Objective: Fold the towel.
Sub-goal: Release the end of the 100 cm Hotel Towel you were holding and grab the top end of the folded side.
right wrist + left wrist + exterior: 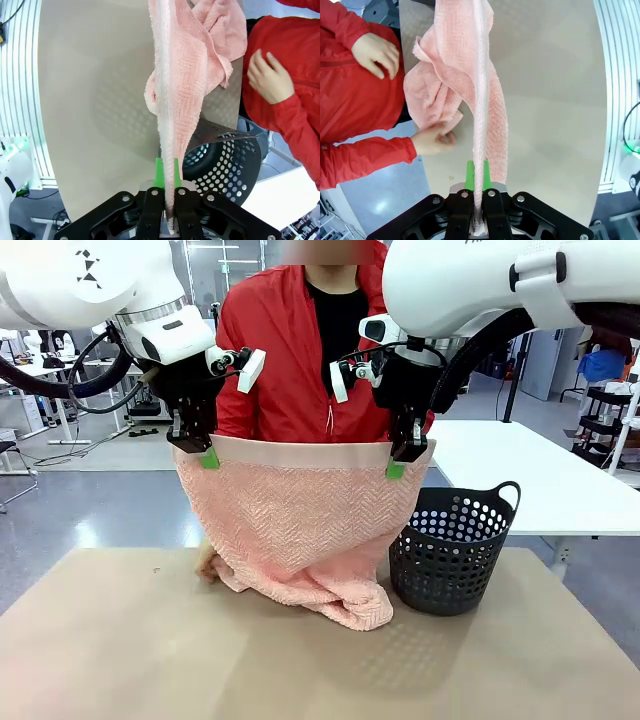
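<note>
Towel [300,525] beside black basket [450,550]

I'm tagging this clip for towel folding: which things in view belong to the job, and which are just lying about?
In the job: towel, left gripper and right gripper shut on its top corners, person's hand at its lower end.
Lying about: black basket, standing on the table.

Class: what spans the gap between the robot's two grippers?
The towel, its plain band held level from the left gripper to the right gripper; the front view shows it.
</note>
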